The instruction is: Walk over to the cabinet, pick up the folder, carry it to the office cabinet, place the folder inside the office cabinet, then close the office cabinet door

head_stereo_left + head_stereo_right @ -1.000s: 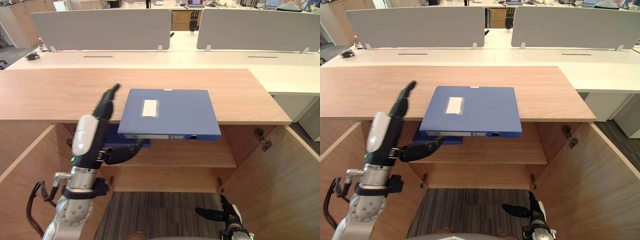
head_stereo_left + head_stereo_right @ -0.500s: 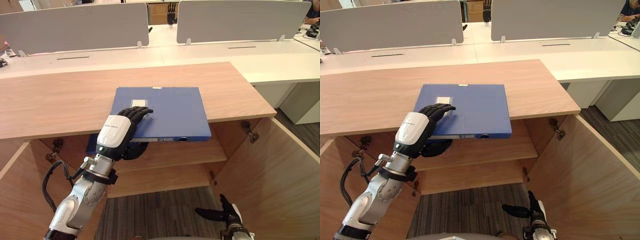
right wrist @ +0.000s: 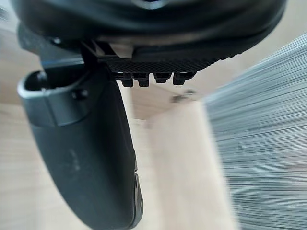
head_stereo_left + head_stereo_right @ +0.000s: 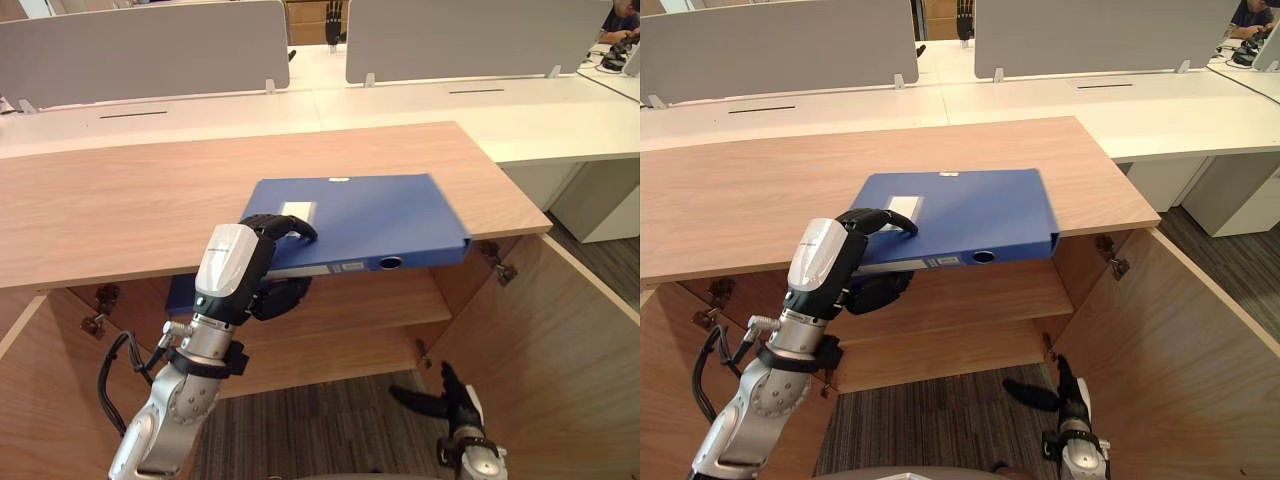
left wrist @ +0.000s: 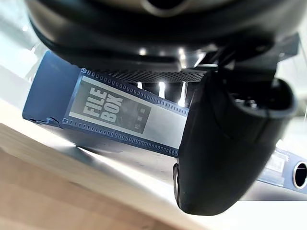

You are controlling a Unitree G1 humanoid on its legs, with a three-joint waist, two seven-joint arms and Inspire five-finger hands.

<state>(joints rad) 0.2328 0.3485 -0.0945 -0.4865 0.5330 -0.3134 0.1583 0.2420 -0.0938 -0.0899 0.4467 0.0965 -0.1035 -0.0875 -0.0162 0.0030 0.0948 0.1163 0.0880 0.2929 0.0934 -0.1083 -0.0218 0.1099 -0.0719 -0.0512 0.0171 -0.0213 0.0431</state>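
The blue folder [image 4: 370, 215] lies tilted on the wooden surface [image 4: 110, 200] of the cabinet, near the middle of the left eye view; its spine faces the robot and juts out past the surface's front edge; a white label [image 4: 297, 210] sits on its cover toward 9 o'clock, and a round hole [image 4: 390, 263] shows in the spine.

The left hand [image 4: 232, 272] holds the folder at the corner toward 7 o'clock; its fingers [image 4: 278, 224] are curled over the cover beside the label, and its thumb [image 4: 285, 297] is tucked under the overhanging edge, so the folder is pinched between them; the left wrist view shows the thumb [image 5: 225, 153] lying across the labelled spine [image 5: 110, 110].

Below the surface the cabinet stands open; a shelf [image 4: 380, 305] runs under the folder, and an open door [image 4: 560, 370] stands at 4 o'clock; a second blue object [image 4: 183, 295] shows just under the surface's edge at 9 o'clock of the hand, though what it is cannot be told.

The right hand [image 4: 445, 400] hangs low at 5 o'clock over the grey carpet [image 4: 320, 430], its fingers loosely extended and holding nothing.

At 12 o'clock, beyond the surface, white desks [image 4: 400, 100] carry grey divider panels [image 4: 140, 50].
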